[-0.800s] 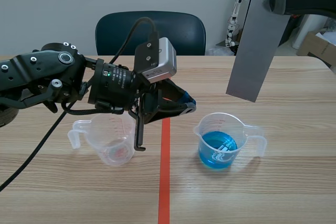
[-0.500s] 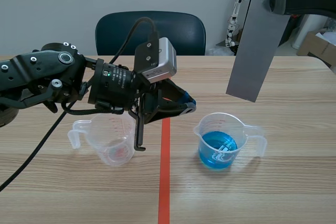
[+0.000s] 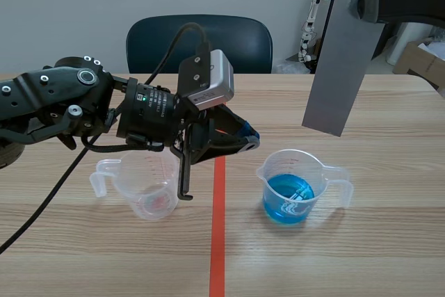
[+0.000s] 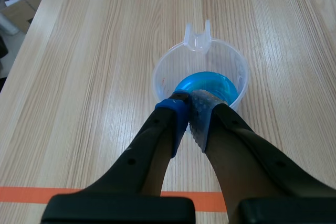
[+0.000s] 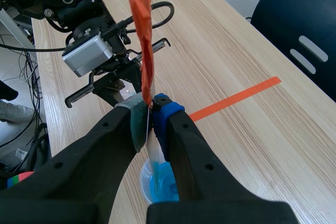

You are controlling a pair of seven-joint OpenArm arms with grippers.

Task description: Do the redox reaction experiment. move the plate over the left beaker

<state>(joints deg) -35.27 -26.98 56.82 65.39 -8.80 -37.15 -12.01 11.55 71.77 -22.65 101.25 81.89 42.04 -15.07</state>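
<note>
Above the pale wooden worktop point(image 3: 389, 241), the flat grey rectangular plate point(image 3: 344, 60) hangs well apart from the empty clear plastic left beaker point(image 3: 146, 186) — edge-on in the right wrist view, clamped by the right pincer point(image 5: 152, 111). The left pincer point(image 4: 190, 116) has its tips together, empty.

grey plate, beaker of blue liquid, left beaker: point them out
grey plate point(image 3: 344, 60), scene view, middle of its flat face
beaker of blue liquid point(image 3: 289, 203), scene view, front wall
left beaker point(image 3: 142, 193), scene view, front wall

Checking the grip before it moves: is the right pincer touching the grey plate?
Touching: right wrist view shows pads of the right pincer clamping the plate edge-on.
</note>
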